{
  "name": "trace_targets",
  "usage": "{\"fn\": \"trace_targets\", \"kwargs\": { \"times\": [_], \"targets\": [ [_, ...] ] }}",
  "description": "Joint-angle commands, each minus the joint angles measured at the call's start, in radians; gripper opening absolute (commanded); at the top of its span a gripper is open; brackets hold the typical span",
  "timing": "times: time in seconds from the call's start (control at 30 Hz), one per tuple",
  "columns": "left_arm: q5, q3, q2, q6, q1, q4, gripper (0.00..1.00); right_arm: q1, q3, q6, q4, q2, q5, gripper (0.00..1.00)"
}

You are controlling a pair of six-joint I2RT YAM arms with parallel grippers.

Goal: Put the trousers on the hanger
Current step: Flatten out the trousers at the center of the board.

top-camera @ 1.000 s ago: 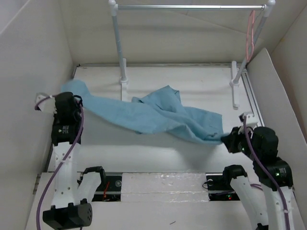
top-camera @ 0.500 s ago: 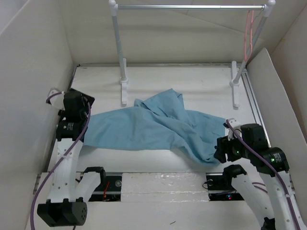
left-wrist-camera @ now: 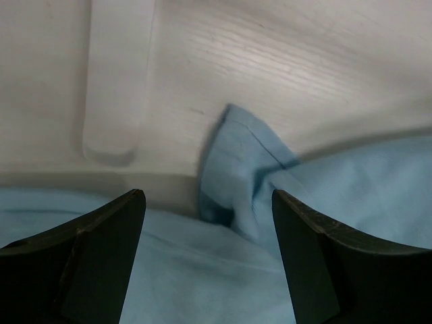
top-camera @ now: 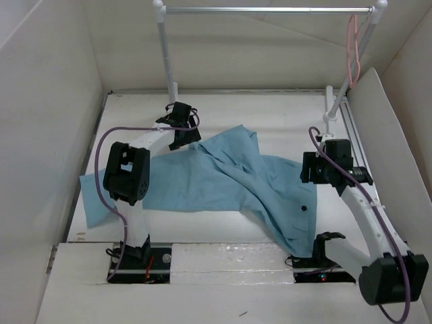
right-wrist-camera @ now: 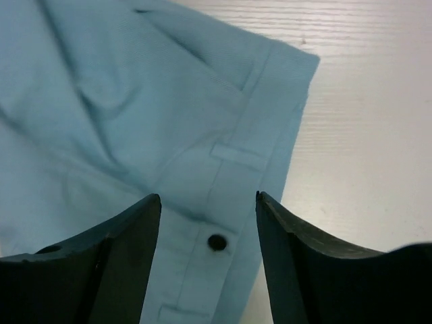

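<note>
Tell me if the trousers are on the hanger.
Off. The trousers lie rumpled on the table; the hanger hangs bare from the rail.

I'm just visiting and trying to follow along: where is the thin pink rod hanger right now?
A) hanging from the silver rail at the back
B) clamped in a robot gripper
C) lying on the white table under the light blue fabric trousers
A: the thin pink hanger hangs from the right end of the silver rail, apart from the light blue trousers.
</note>
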Motion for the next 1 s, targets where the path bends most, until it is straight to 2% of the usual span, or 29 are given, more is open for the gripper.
{"fn": "trace_targets", "kwargs": {
  "times": [0.0, 0.07, 0.17, 0.27, 0.37, 0.43, 0.57, 0.63, 0.67, 0.73, 0.77, 0.8, 0.87, 0.97],
  "targets": [
    [0.054, 0.146, 0.056, 0.077, 0.038, 0.001, 0.72, -0.091, -0.056, 0.052, 0.278, 0.109, -0.024, 0.65],
    [0.077, 0.219, 0.133, 0.111, 0.038, -0.033, 0.73, -0.178, -0.078, 0.038, 0.357, 0.211, -0.043, 0.66],
    [0.112, 0.239, 0.168, 0.137, 0.038, -0.007, 0.75, -0.272, -0.085, 0.021, 0.487, 0.294, -0.133, 0.67],
    [0.132, 0.276, 0.217, 0.162, 0.038, -0.040, 0.75, -0.293, -0.040, 0.020, 0.550, 0.417, -0.129, 0.68],
    [0.132, 0.261, 0.228, 0.177, 0.038, -0.036, 0.75, -0.316, 0.002, 0.024, 0.616, 0.557, -0.205, 0.68],
    [0.186, 0.237, 0.222, 0.168, 0.049, -0.031, 0.72, -0.326, 0.020, 0.035, 0.633, 0.635, -0.259, 0.67],
    [0.210, 0.184, 0.184, 0.159, 0.049, -0.016, 0.70, -0.326, 0.020, 0.073, 0.653, 0.677, -0.261, 0.63],
    [0.209, 0.155, 0.167, 0.159, 0.049, -0.011, 0.69, -0.338, -0.016, 0.095, 0.700, 0.678, -0.282, 0.40],
    [0.209, 0.149, 0.167, 0.159, 0.049, -0.011, 0.69, -0.347, -0.030, 0.101, 0.714, 0.680, -0.302, 0.33],
    [0.209, 0.155, 0.179, 0.159, 0.049, -0.031, 0.68, -0.384, -0.061, 0.116, 0.730, 0.663, -0.334, 0.07],
    [0.219, 0.147, 0.185, 0.149, 0.049, -0.033, 0.64, -0.393, -0.076, 0.107, 0.730, 0.593, -0.327, 0.00],
    [0.220, 0.147, 0.185, 0.149, 0.049, -0.030, 0.64, -0.393, -0.076, 0.107, 0.730, 0.592, -0.327, 0.00],
    [0.235, 0.132, 0.179, 0.131, 0.049, -0.025, 0.57, -0.393, -0.063, 0.087, 0.705, 0.513, -0.281, 0.00],
    [0.264, 0.108, 0.169, 0.114, 0.049, -0.021, 0.35, -0.413, -0.004, 0.053, 0.650, 0.479, -0.276, 0.00]
  ]
}}
